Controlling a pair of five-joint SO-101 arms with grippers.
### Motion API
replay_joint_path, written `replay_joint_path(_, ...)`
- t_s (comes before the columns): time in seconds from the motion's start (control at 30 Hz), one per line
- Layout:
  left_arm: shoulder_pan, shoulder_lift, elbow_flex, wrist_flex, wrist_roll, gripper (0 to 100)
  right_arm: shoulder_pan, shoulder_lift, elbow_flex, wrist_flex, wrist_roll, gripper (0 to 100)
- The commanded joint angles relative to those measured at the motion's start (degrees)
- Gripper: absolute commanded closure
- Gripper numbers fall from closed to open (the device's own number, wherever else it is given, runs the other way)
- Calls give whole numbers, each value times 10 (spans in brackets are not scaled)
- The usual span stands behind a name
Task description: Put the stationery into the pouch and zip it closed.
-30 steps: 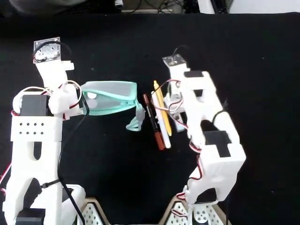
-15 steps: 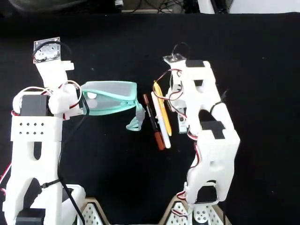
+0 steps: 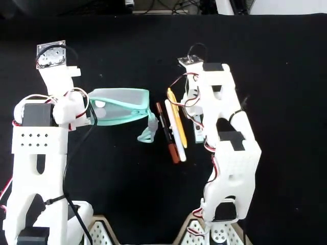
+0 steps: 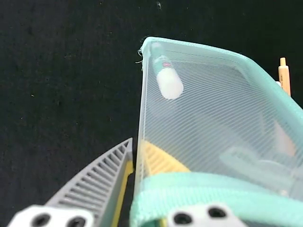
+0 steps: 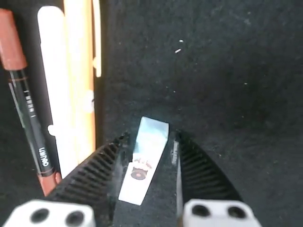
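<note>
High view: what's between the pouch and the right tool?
Three pens lying side by side: brown-and-black pen, white pen, then yellow pen nearest the right tool. The loop of the pouch lies just before them. The high view shows it.

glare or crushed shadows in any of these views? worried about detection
High view: the black table swallows all shadows; the dark pen barely separates from it. Left wrist view: no glare; the pouch mesh is see-through. Right wrist view: the white pen reads very bright; the pale strip inside the open right claw is evenly lit.
</note>
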Motion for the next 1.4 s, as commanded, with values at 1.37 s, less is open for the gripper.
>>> replay_joint_path(1.37, -8, 5, 0, -1, -1, 967, -151, -663, 197, -123, -37, 986)
